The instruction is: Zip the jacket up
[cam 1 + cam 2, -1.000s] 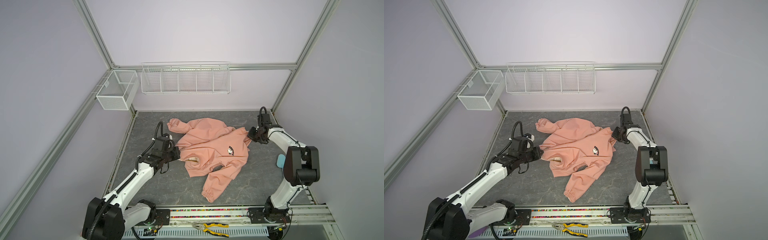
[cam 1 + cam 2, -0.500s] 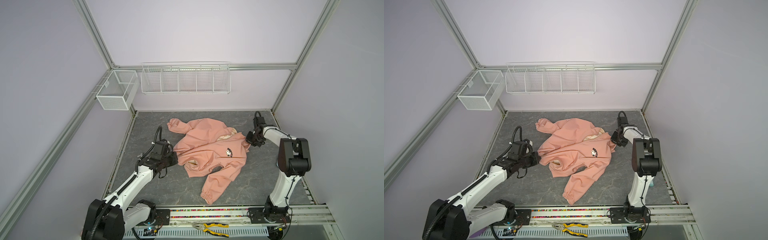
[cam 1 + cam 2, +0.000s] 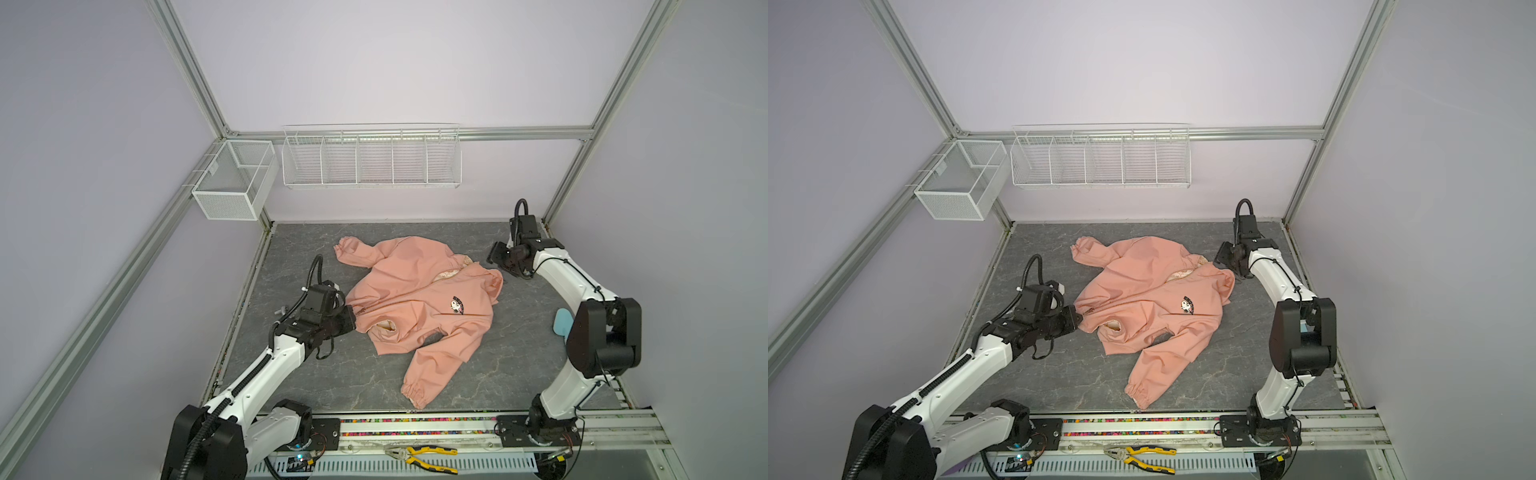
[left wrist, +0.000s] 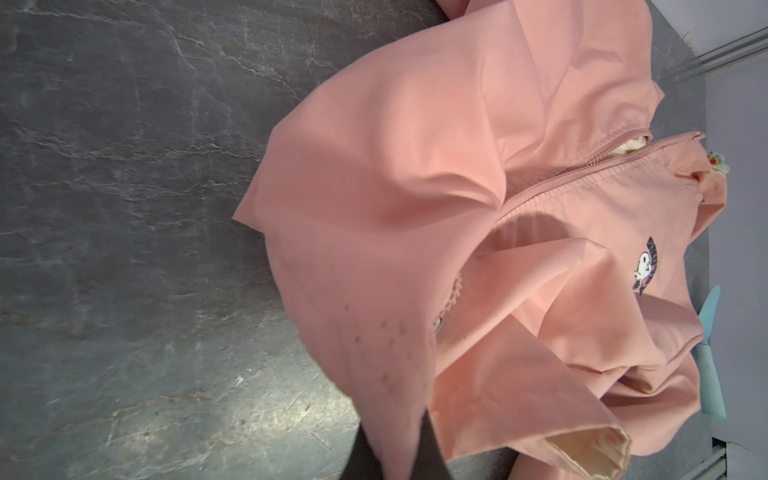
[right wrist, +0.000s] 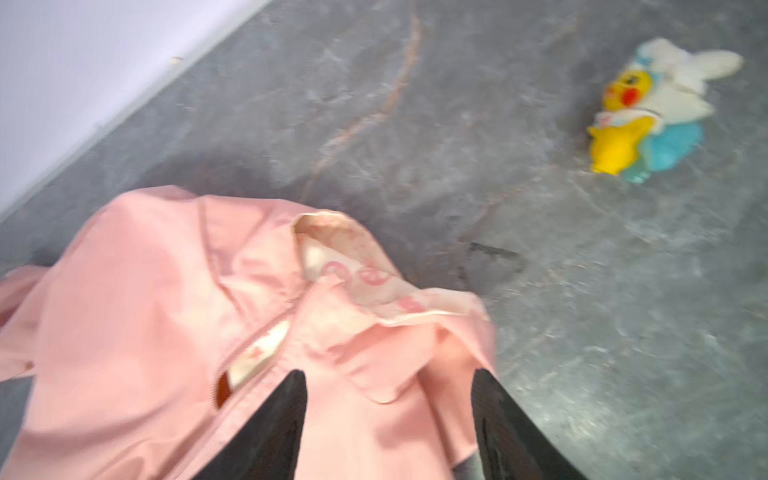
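The salmon-pink jacket (image 3: pixel 419 307) (image 3: pixel 1150 307) lies front-up on the grey table, chest patch showing, one sleeve stretched toward the front edge. My left gripper (image 3: pixel 351 322) (image 3: pixel 1077 322) is shut on the jacket's hem corner. In the left wrist view the jacket (image 4: pixel 415 208) runs down into the left gripper (image 4: pixel 395 440). My right gripper (image 3: pixel 496 257) (image 3: pixel 1219 257) stands open just off the collar. In the right wrist view its black fingers (image 5: pixel 282 415) are spread wide over the jacket (image 5: pixel 166 311), pinching nothing. Cream lining shows at the collar.
A small duck toy (image 5: pixel 648 112) lies on the table beyond the collar. A light-blue object (image 3: pixel 563 324) sits by the right arm. Yellow pliers (image 3: pixel 419 455) rest on the front rail. White wire baskets (image 3: pixel 372 160) hang on the back wall.
My right gripper has opened and let go of the collar, which has dropped onto the table. The left gripper stays shut on the hem and has shifted slightly toward the front.
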Available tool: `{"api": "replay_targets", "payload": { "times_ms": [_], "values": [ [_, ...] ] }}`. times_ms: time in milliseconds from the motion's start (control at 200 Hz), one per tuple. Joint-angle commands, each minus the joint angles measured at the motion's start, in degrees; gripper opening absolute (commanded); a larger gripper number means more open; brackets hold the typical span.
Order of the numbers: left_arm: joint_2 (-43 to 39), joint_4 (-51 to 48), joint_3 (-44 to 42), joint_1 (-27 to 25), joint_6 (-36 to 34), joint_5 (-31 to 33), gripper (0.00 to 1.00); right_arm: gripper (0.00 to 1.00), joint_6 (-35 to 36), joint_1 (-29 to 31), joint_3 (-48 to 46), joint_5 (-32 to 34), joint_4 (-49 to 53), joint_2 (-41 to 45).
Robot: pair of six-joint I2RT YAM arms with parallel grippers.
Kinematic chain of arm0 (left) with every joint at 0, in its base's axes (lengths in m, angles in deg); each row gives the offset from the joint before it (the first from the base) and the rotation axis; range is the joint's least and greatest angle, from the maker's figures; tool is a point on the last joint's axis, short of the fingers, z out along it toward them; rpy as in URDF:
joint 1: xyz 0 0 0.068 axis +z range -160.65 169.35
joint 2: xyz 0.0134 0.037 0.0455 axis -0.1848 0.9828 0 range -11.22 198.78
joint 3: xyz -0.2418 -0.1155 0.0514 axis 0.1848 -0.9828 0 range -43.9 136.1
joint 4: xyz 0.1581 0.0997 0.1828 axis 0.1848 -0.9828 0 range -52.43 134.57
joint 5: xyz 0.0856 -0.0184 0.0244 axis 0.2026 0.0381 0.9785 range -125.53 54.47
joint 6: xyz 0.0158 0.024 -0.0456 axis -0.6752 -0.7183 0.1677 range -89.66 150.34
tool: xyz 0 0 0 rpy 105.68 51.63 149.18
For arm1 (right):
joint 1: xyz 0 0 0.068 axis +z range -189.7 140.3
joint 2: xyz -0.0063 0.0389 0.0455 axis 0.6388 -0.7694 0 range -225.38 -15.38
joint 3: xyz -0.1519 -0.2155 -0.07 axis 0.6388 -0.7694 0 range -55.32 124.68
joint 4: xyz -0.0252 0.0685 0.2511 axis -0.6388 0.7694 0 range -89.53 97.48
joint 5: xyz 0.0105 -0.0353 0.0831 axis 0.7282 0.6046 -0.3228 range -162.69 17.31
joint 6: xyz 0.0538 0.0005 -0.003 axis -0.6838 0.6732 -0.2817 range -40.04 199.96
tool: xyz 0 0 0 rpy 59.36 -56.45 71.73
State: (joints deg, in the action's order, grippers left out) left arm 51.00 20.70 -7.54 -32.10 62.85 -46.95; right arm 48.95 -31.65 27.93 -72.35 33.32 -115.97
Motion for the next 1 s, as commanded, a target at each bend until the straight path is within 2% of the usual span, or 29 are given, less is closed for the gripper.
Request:
{"api": "replay_targets", "payload": {
  "times_ms": [0,460,920,995],
  "values": [
    [-1.0,0.5,0.0,0.3,0.1,-0.8,0.00,0.66,0.6,3.1,4.2,-4.7,-1.5,-4.4],
    [-0.7,1.6,-0.9,0.3,1.0,-2.3,0.00,0.71,-0.4,3.3,12.8,-11.6,-4.6,-20.2],
    [-2.5,1.7,-2.5,0.3,1.6,-2.6,0.00,0.70,-0.6,2.9,15.0,-13.3,-7.4,-26.2],
    [-2.4,1.6,-2.5,0.3,1.7,-2.7,0.00,0.67,-0.8,2.5,15.5,-14.5,-7.8,-27.4]
  ]
}}
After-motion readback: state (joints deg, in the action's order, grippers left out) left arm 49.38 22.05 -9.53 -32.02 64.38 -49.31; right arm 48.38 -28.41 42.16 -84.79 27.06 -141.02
